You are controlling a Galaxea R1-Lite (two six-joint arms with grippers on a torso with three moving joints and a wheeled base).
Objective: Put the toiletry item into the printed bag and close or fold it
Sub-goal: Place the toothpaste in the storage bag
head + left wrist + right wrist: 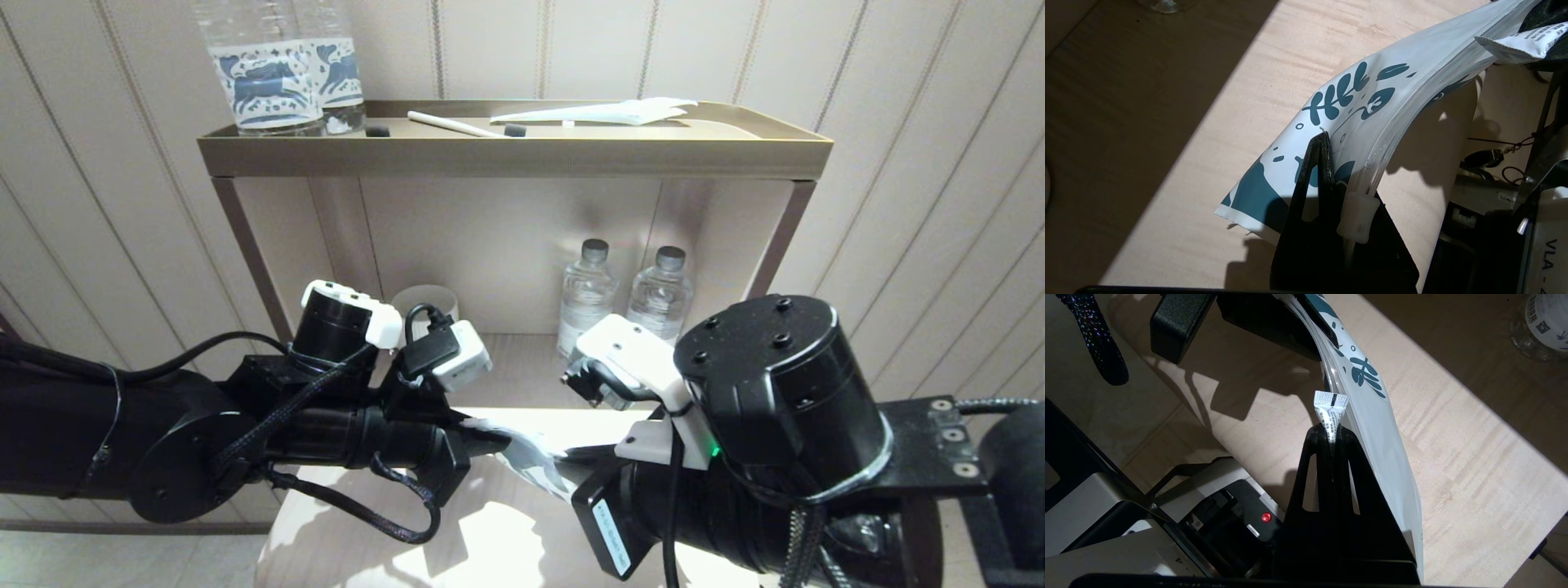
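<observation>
Right gripper (1331,433), lower centre, is clamped on a small white sachet (1330,410); left gripper (1323,141), reaching horizontally, pinches the printed bag (1355,110) above the wooden table (1241,122).

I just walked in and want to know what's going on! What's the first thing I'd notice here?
Two big black robot arms meet over a pale wooden table, with the printed bag between them. The left gripper pinches one end of the bag, and the right gripper squeezes a small white sachet right beside the bag. Behind them, two water bottles stand under a gold-coloured shelf.
</observation>
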